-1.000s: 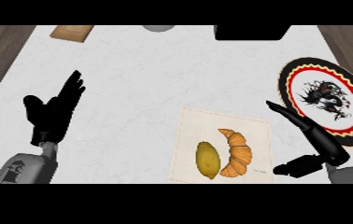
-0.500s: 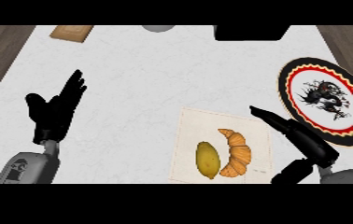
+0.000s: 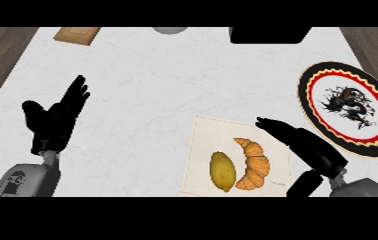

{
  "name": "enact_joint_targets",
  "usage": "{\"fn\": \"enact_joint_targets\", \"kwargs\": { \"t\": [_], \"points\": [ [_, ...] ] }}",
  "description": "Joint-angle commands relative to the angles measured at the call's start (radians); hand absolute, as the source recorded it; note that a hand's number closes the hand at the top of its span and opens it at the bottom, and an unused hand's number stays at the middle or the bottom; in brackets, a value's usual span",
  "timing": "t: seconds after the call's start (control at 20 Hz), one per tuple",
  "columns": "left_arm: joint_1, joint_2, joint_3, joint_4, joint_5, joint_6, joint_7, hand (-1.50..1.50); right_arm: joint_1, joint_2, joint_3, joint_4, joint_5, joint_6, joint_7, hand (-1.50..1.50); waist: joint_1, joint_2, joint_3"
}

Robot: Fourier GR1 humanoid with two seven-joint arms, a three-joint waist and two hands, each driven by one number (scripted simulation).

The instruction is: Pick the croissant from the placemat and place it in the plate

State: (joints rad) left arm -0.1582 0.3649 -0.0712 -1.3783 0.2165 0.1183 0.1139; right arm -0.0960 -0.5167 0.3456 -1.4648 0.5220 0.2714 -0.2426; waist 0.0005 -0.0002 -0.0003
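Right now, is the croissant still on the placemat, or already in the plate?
On the placemat. The croissant lies there beside a yellow fruit; the plate holds nothing, and the right hand is open beside the croissant.

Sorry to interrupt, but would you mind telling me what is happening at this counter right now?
The robot's right hand, fingers straight, reaches over the right edge of the placemat toward the croissant, which lies there untouched beside a yellow fruit. The plate at the right holds no food yet. The left hand rests open at the left.
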Motion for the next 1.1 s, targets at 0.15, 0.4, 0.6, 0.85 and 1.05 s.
{"fn": "enact_joint_targets", "kwargs": {
  "t": [0.15, 0.4, 0.6, 0.85, 1.05],
  "points": [
    [0.031, -0.023, 0.012, -0.07, -0.031, -0.011, 0.04, 0.0, -0.096, 0.056, 0.009, -0.032, 0.066, 0.157, 0.162, -1.5, 0.004, -0.001, 0.0],
    [-0.037, -0.085, 0.04, 0.033, -0.095, -0.012, 0.005, 0.0, 0.022, 0.097, 0.01, -0.02, 0.172, 0.098, 0.091, -1.5, -0.003, 0.0, 0.0],
    [0.05, -0.085, 0.041, -0.054, -0.095, -0.038, 0.015, 0.0, -0.055, 0.195, 0.028, 0.02, 0.231, 0.116, 0.197, -1.5, 0.002, 0.0, 0.0],
    [0.003, -0.113, 0.065, -0.055, -0.126, -0.038, 0.072, 0.0, -0.068, 0.243, 0.017, 0.13, 0.327, 0.049, 0.124, -1.5, 0.001, 0.0, 0.0],
    [0.066, -0.095, 0.072, -0.158, -0.137, -0.062, 0.09, 0.0, -0.122, 0.232, 0.001, 0.147, 0.348, 0.123, 0.12, -1.5, 0.005, 0.0, 0.0]
  ]
}}
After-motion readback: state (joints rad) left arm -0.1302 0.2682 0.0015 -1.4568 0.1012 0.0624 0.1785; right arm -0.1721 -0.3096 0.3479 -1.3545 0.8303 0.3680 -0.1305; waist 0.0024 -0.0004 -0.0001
